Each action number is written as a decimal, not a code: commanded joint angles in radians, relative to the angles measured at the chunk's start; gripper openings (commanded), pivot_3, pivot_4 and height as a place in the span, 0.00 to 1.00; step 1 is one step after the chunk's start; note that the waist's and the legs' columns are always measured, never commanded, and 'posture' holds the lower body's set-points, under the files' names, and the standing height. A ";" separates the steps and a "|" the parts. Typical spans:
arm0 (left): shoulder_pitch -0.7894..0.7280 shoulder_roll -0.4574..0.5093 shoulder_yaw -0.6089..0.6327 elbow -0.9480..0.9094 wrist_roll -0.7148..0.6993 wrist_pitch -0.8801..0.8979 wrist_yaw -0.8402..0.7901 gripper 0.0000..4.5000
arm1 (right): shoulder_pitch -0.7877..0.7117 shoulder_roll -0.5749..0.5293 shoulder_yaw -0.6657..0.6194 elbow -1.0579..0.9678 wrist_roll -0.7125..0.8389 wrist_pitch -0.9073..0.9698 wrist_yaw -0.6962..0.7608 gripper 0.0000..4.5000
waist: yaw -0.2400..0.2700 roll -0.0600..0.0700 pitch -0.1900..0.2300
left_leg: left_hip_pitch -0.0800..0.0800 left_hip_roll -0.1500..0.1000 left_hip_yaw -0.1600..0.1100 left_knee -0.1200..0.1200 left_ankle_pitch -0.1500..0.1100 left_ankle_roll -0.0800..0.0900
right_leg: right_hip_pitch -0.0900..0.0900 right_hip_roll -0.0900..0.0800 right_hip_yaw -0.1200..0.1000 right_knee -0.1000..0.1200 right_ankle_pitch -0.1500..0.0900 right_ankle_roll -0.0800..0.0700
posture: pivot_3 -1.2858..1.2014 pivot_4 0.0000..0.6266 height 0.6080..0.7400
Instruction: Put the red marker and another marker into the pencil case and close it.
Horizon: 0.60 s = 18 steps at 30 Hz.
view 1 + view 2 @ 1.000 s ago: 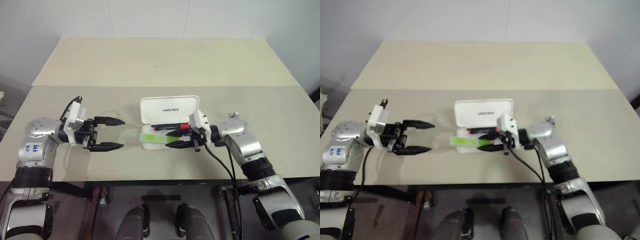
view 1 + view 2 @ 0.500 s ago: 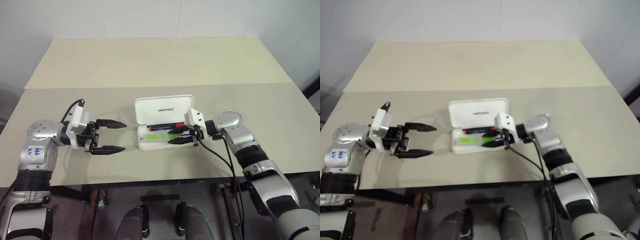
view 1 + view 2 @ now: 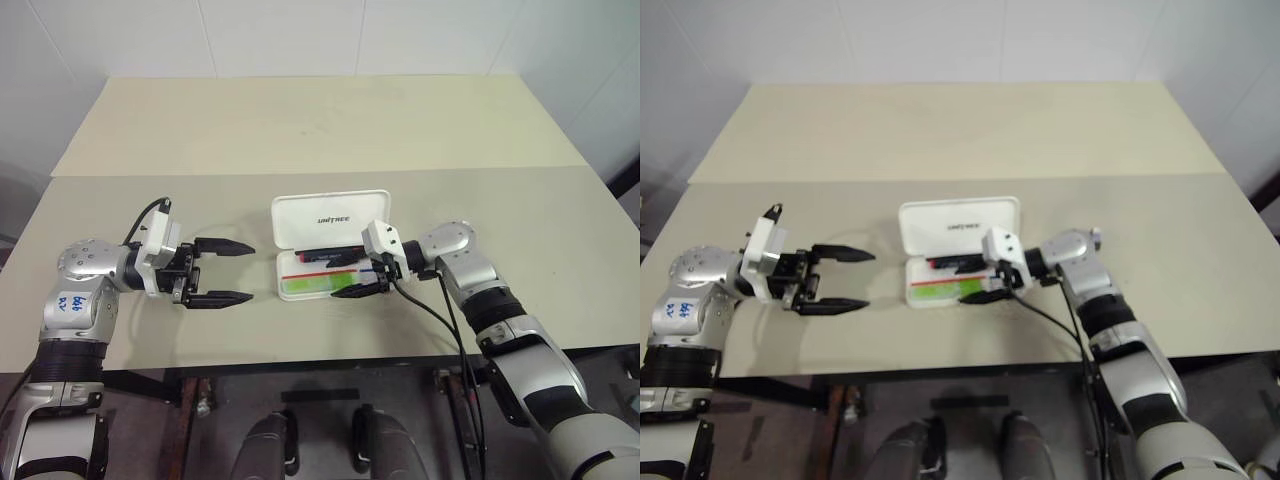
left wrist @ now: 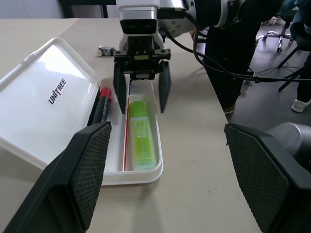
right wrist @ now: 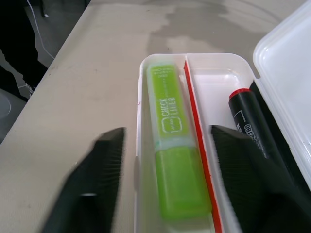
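Right tool (image 3: 357,276), spread, straddles green highlighter (image 4: 141,141) in open pencil case (image 3: 292,291).

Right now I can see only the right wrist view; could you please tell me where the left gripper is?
Observer: The left gripper hovers over the table, off to the left of the pencil case and apart from it, fingers open.
Operator: Thank you. Is anything lying on the table outside the case?
Observer: Yes, one small grey object lies on the table close behind the right gripper; I cannot tell what it is.
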 commanded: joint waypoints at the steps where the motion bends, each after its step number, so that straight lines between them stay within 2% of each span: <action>1: -0.011 0.009 0.016 -0.031 -0.006 -0.006 0.004 0.87 | -0.033 0.011 -0.020 -0.004 0.001 -0.043 0.007 0.98 | 0.000 0.000 0.000 | 0.000 0.000 0.000 0.000 0.000 0.000 | 0.000 0.000 0.000 0.000 0.000 0.000 | 0.52 0.24 1.00; 5: -0.013 0.007 0.015 -0.030 -0.005 -0.007 0.005 0.87 | -0.048 0.016 -0.039 -0.031 0.018 -0.050 -0.004 0.99 | -0.002 0.000 0.000 | 0.000 0.000 0.000 0.000 0.000 0.000 | 0.000 0.000 0.000 0.001 0.000 0.000 | 0.52 0.24 1.00; 10: -0.014 0.001 0.011 -0.039 -0.008 -0.002 0.008 0.87 | -0.004 -0.014 -0.103 -0.275 0.142 0.136 -0.008 0.99 | 0.001 0.000 0.000 | 0.000 0.000 0.000 0.000 0.000 0.000 | -0.001 -0.001 0.000 0.001 0.000 0.000 | 0.52 0.24 1.00; 15: -0.017 -0.015 0.005 -0.073 -0.025 0.027 0.019 0.87 | 0.104 -0.171 -0.190 -0.570 0.275 0.417 -0.032 0.99 | 0.019 0.000 0.000 | -0.001 -0.001 -0.002 -0.001 -0.001 0.001 | 0.000 -0.004 -0.003 -0.002 0.000 0.000 | 0.52 0.24 1.00; 18: -0.021 -0.030 0.003 -0.083 -0.029 0.036 0.027 0.87 | 0.139 -0.246 -0.254 -0.597 0.284 0.444 -0.076 0.99 | 0.019 0.000 0.000 | -0.001 -0.002 0.000 0.000 -0.002 0.002 | 0.000 -0.005 -0.002 -0.006 0.000 0.000 | 0.52 0.24 1.00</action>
